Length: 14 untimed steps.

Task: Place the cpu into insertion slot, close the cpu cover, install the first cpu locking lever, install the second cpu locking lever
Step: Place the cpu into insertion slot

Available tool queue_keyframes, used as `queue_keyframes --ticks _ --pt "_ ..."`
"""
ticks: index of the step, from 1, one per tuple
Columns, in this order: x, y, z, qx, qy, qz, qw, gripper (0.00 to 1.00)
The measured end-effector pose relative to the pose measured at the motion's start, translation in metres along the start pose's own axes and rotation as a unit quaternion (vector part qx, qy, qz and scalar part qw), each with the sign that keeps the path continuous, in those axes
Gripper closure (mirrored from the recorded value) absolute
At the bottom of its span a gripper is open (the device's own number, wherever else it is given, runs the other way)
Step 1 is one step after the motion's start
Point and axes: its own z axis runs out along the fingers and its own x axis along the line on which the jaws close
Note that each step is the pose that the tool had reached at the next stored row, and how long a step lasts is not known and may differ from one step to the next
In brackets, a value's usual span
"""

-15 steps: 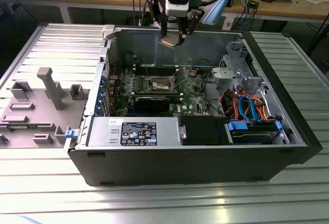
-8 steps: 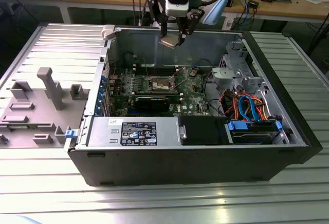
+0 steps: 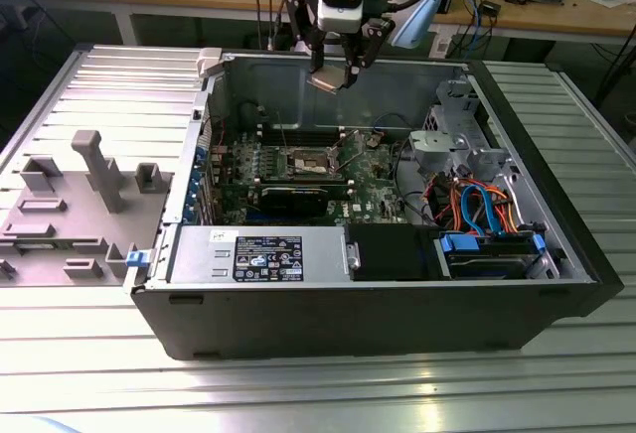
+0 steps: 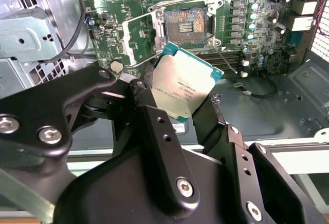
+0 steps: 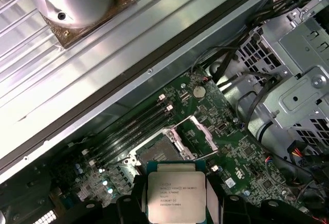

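In jaws: cpu (image 4: 186, 86), metal top up, skewed vs insertion slot (image 4: 186, 24) below.

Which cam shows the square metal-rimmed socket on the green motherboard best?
Second wrist view: the square metal-rimmed socket faces the camera, contact field exposed. First wrist view shows it obliquely; exterior view, from afar.

Counter (image 3: 298, 393): ribbed silver metal, grooves running from the exterior view's left to its right. Two items directly on it.

Item 1, computer case (image 3: 348, 319): black tower, laid on its side, top panel off, interior open upward. Placed from the centre towards the exterior view's right, flat on the ribs.

Item 2, grey fixture (image 3: 70, 205): low moulded plate with upright posts and blocks. Placed at the exterior view's left, just beside the case.

Ribbed strip visible in front of both.
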Motion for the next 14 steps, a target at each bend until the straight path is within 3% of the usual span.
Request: queue_keyframes --ticks 8,14 --pt "0.0000 0.0000 0.0001 -0.0005 -0.0024 0.027 0.9996 0.45" --pt "0.0000 0.0000 0.0001 -0.0006 -0.0028 0.032 0.9995 0.45"
